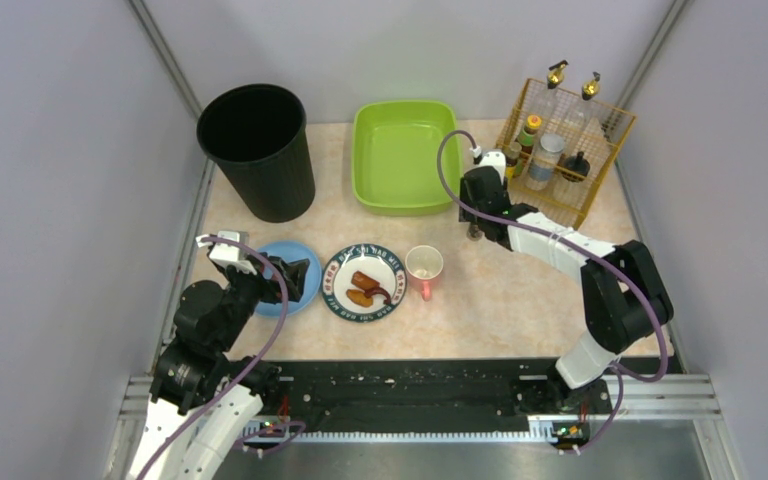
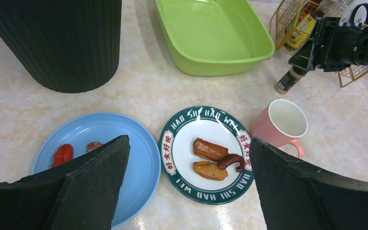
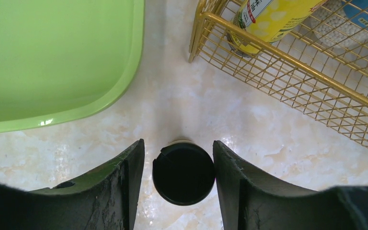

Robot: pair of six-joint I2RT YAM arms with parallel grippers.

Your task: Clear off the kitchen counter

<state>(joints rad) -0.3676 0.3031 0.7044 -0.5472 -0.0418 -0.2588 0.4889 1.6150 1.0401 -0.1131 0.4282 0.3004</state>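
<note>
The beige kitchen counter (image 1: 500,300) holds a blue plate (image 2: 139,158) with food scraps, a green-rimmed plate (image 2: 170,143) with sausages (image 2: 211,149), and a pink mug (image 2: 280,122). My left gripper (image 2: 189,140) is open and empty, hovering above the two plates; in the top view it (image 1: 295,272) is over the blue plate. My right gripper (image 3: 178,143) is open, its jaws straddling a small black-capped bottle (image 3: 183,172) that stands on the counter. The right finger touches the cap and a slim gap shows on the left side.
A lime-green tub (image 1: 405,155) sits at the back centre, and a tall black bin (image 1: 258,150) at the back left. A gold wire rack (image 1: 565,150) with several bottles stands at the back right, close to my right gripper (image 1: 476,215).
</note>
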